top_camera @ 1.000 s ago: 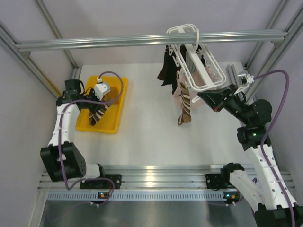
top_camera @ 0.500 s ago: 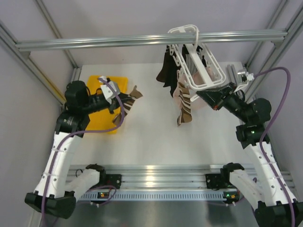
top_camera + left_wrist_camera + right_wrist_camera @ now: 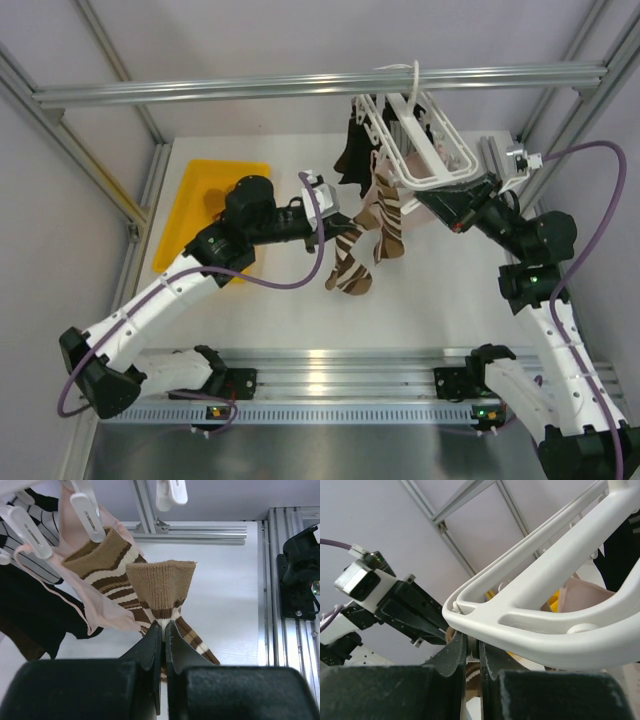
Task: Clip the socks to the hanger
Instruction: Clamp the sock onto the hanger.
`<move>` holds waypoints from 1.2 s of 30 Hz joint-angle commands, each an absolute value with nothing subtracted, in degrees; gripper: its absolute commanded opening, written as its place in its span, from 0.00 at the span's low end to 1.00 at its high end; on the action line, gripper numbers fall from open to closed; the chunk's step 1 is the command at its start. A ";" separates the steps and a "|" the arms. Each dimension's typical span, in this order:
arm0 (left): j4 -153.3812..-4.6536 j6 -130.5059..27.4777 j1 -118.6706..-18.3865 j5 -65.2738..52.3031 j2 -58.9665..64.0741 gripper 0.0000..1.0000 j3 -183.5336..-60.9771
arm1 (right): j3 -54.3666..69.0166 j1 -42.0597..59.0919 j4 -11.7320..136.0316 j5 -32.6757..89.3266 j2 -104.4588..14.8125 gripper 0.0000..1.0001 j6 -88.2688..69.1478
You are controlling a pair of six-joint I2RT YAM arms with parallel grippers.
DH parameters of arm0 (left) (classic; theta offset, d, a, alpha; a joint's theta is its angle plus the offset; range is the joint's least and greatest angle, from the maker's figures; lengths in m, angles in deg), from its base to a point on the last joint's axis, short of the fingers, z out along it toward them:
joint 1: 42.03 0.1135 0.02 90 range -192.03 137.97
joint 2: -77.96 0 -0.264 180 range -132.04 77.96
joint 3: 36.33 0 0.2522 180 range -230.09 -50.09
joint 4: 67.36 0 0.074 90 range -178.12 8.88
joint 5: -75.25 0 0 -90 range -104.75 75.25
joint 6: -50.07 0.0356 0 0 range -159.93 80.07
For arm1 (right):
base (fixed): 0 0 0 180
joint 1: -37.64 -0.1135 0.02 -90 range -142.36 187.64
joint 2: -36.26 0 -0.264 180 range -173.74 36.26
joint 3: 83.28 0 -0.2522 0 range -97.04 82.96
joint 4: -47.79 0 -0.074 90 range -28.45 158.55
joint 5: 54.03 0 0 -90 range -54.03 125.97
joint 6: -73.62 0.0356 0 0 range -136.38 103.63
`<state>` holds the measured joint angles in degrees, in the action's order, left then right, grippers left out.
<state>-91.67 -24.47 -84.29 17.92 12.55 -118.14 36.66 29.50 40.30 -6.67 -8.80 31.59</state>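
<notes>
The white hanger (image 3: 425, 150) hangs by its hook from the aluminium bar. Clipped to it are a brown-and-cream striped sock (image 3: 392, 215), a pale pink sock (image 3: 380, 190) and a dark sock (image 3: 350, 150). My left gripper (image 3: 332, 225) is shut on a second striped sock (image 3: 350, 268), which dangles just left of the hung ones. In the left wrist view its brown cuff (image 3: 160, 582) stands up above the closed jaws (image 3: 164, 625), below the white clips (image 3: 90, 512). My right gripper (image 3: 440, 205) is shut on a white clip under the hanger's frame (image 3: 545, 605); its tips (image 3: 472, 641) pinch it.
A yellow tray (image 3: 185, 225) lies at the back left of the table, partly under the left arm. The long aluminium bar (image 3: 200, 90) spans the top. Frame posts stand at the back corners, and a rail (image 3: 320, 365) runs along the near edge.
The left arm has swung right from the yellow tray, carrying the striped sock over to the hanger. The right gripper has kept its hold, and the hanger has shifted slightly.
</notes>
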 commanded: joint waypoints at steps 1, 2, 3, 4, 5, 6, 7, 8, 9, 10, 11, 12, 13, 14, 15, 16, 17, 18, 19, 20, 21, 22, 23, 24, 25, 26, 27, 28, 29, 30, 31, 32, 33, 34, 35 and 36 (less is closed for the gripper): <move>-85.17 -29.03 -85.09 17.68 10.03 0.00 -120.40 | 35.76 29.12 35.72 -5.33 -8.30 0.00 32.23; -84.38 -30.34 -85.27 18.03 9.67 0.00 -120.49 | 35.76 29.20 35.71 -5.78 -8.22 0.00 31.88; -83.76 -30.79 -85.36 18.04 9.23 0.00 -120.57 | 35.94 29.21 35.80 -6.04 -8.13 0.00 31.70; -82.71 -31.05 -85.45 17.86 8.62 0.00 -120.66 | 36.11 29.21 36.06 -6.31 -7.95 0.00 31.53; -82.09 -32.28 -85.45 17.86 8.18 0.00 -120.75 | 36.20 29.21 36.15 -6.40 -7.95 0.00 31.26; -81.83 -32.64 -85.53 18.03 7.39 0.00 -121.01 | 36.38 29.12 36.24 -6.48 -8.04 0.00 31.17; -81.65 -33.07 -85.62 18.04 7.12 0.00 -121.27 | 36.29 29.12 36.15 -6.57 -8.04 0.00 31.17; -81.56 -34.12 -85.71 17.86 6.86 0.00 -121.36 | 36.38 29.20 36.15 -6.57 -8.13 0.00 31.09; -79.65 -34.57 -85.80 17.86 6.33 0.00 -121.37 | 36.38 29.12 36.15 -6.57 -8.21 0.00 31.09; -78.84 -35.27 -85.89 17.77 6.24 0.00 -121.45 | 36.38 29.12 36.07 -6.57 -8.13 0.00 31.00; -78.58 -35.62 -85.97 17.95 6.07 0.00 -121.54 | 36.46 29.20 36.07 -6.66 -8.30 0.00 31.00; -78.31 -35.89 -86.06 18.12 5.63 0.00 -121.63 | 36.46 29.21 35.98 -6.66 -8.30 0.00 31.00; -78.13 -36.15 -86.15 18.21 5.63 0.00 -121.72 | 36.55 29.21 35.72 -6.92 -8.22 0.00 31.00; -77.70 -36.59 -86.24 18.30 5.36 0.00 -121.80 | 36.47 29.12 35.71 -7.01 -8.30 0.00 31.00; -77.52 -36.94 -86.41 18.47 5.28 0.00 -121.80 | 36.46 29.03 35.71 -7.19 -8.39 0.00 31.00; -77.26 -37.21 -86.59 18.74 5.10 0.00 -121.80 | 36.46 29.03 35.80 -7.36 -8.39 0.00 30.91; -77.25 -37.30 -87.02 18.57 4.92 0.00 -121.89 | 36.29 29.12 35.80 -7.45 -8.48 0.00 30.65; -77.25 -37.30 -87.12 18.48 4.75 0.00 -122.07 | 36.29 29.03 35.80 -7.54 -8.57 0.00 30.47; -77.17 -37.56 -87.20 18.56 4.40 0.00 -122.42 | 36.29 29.12 35.80 -7.71 -8.57 0.00 30.47; -77.17 -37.65 -87.38 18.48 4.13 0.00 -122.68 | 36.29 29.12 35.80 -7.80 -8.57 0.00 30.38; -77.17 -37.74 -87.47 18.48 3.96 0.00 -122.94 | 36.29 29.12 35.89 -7.89 -8.48 0.00 30.38; -77.17 -37.82 -87.64 18.39 3.70 0.00 -123.30 | 36.46 29.03 35.89 -7.98 -8.30 0.00 30.30; -77.17 -37.91 -87.82 18.65 3.26 0.00 -123.82 | 36.46 29.03 35.89 -7.98 -8.30 0.00 30.29; -77.17 -37.91 -87.82 18.48 3.08 0.00 -124.00 | 36.46 29.03 35.89 -8.07 -8.39 0.00 30.29; -77.17 -37.83 -87.91 18.48 2.82 0.00 -124.18 | 36.46 29.03 35.89 -8.15 -8.39 0.00 30.29; -77.17 -37.74 -88.00 18.48 2.47 0.00 -124.35 | 36.46 29.03 35.80 -8.24 -8.30 0.00 30.38; -77.17 -37.65 -88.00 18.56 2.46 0.00 -124.53 | 36.38 29.03 35.63 -8.24 -8.30 0.00 30.47; -77.17 -37.65 -88.00 18.39 2.29 0.00 -124.62 | 36.38 29.03 35.63 -8.42 -8.39 0.00 30.38; -77.17 -37.65 -88.08 18.39 2.11 0.00 -124.79 | 36.38 29.03 35.71 -8.42 -8.22 0.00 30.38; -77.17 -37.65 -88.08 18.39 1.94 0.00 -124.88 | 36.38 29.03 35.71 -8.51 -8.22 0.00 30.38; -77.17 -37.65 -88.26 18.39 1.85 0.00 -125.14 | 36.38 29.03 35.71 -8.59 -8.30 0.00 30.38; -77.17 -37.65 -88.26 18.39 1.85 0.00 -125.23 | 36.38 29.12 35.71 -8.59 -8.30 0.00 30.38; -77.08 -37.65 -88.26 18.48 1.76 0.00 -125.41 | 36.38 29.03 35.71 -8.68 -8.30 0.00 30.47; -77.08 -37.56 -88.35 18.56 1.67 0.00 -125.58 | 36.46 29.03 35.80 -8.68 -8.30 0.00 30.30; -76.99 -37.65 -88.43 18.65 1.58 0.00 -125.85 | 36.46 29.03 35.98 -8.68 -8.22 0.00 29.95; -76.99 -37.65 -88.44 18.56 1.41 0.00 -125.93 | 36.38 29.03 36.15 -8.68 -8.21 0.00 29.86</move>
<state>-81.07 -37.02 -88.01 17.81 1.47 -122.79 36.79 29.50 38.79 -8.15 -8.49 31.22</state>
